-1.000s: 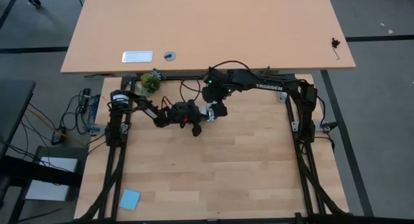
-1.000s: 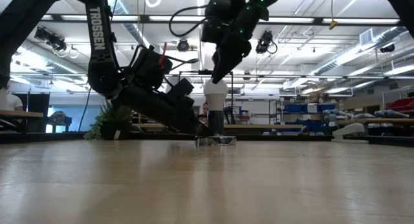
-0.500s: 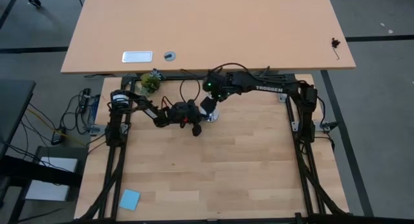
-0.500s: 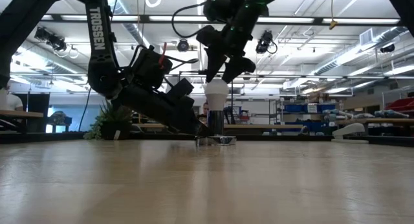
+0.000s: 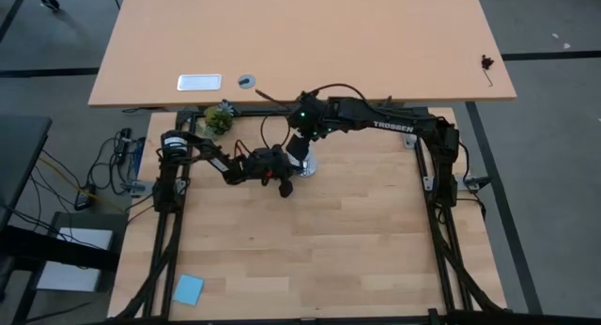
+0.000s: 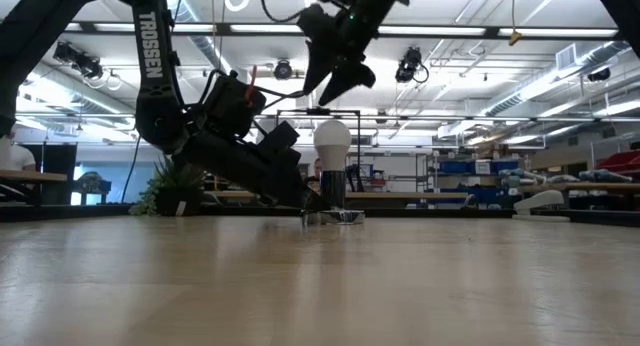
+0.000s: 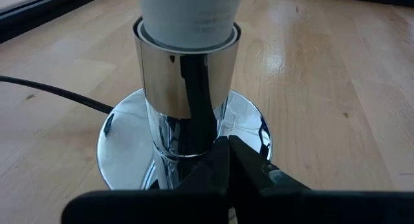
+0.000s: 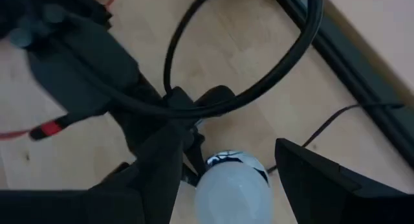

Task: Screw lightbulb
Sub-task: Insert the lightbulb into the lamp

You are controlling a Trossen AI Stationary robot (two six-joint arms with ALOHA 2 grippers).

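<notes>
Tool on my right arm [image 6: 335, 71] now hangs clear above the lightbulb [image 6: 333, 138], its fingers spread wide with nothing between them. A second ago those fingers were right down on the bulb's crown, and half a second ago they were straddling it; now I see open air between them and the glass in the low view. From overhead the right arm [image 5: 376, 126] has swung its wrist a little toward the back edge of the table [image 5: 310, 240], though it stays over the same spot. My right wrist camera looks straight down on the white dome [image 8: 233, 185] with one dark finger to each side, neither touching it.

My left arm [image 5: 211, 156] has not shifted at all across the frames. It reaches low across the table, and its tool [image 7: 223, 153] is pinched shut against the foot of the chrome socket [image 7: 187, 75], at the stem just above the round mirrored base [image 7: 123, 153]. I cannot tell whether it truly grips the stem or only presses against it.

I see the lightbulb standing upright in the socket near the table's middle, its neck seated inside the chrome collar, in the same place as before. A black cord [image 7: 58, 94] trails away from the base across the wood.
</notes>
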